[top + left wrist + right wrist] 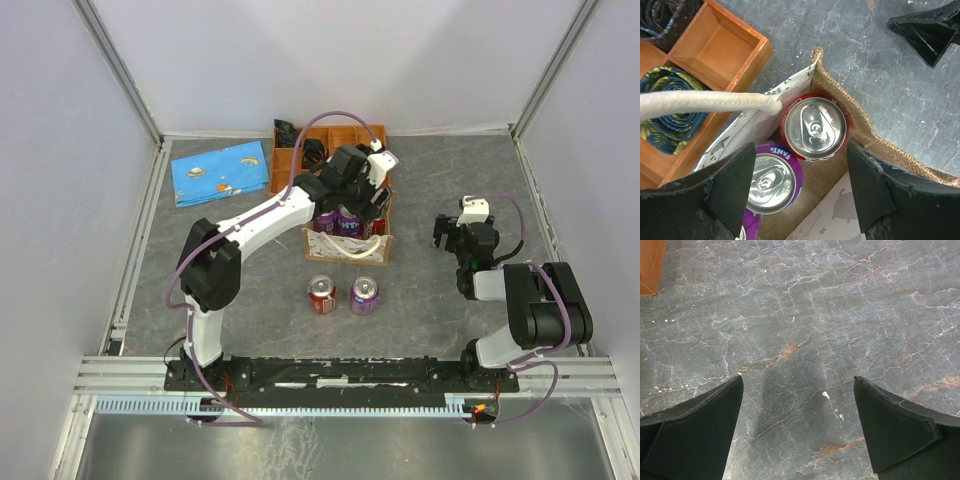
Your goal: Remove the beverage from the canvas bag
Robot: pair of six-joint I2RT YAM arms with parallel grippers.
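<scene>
The cream canvas bag stands mid-table with its mouth open. My left gripper hovers right over it, open and empty. In the left wrist view my left gripper has a finger on each side above the bag's burlap-lined rim. Inside the bag stand a red can and a purple Fanta can, both upright. A thick off-white handle crosses at the left. My right gripper is open and empty over bare table, as the right wrist view also shows.
A red can and a purple can stand on the table in front of the bag. The orange-brown wooden tray with rolled ties sits just behind the bag. A blue patterned pouch lies at the back left.
</scene>
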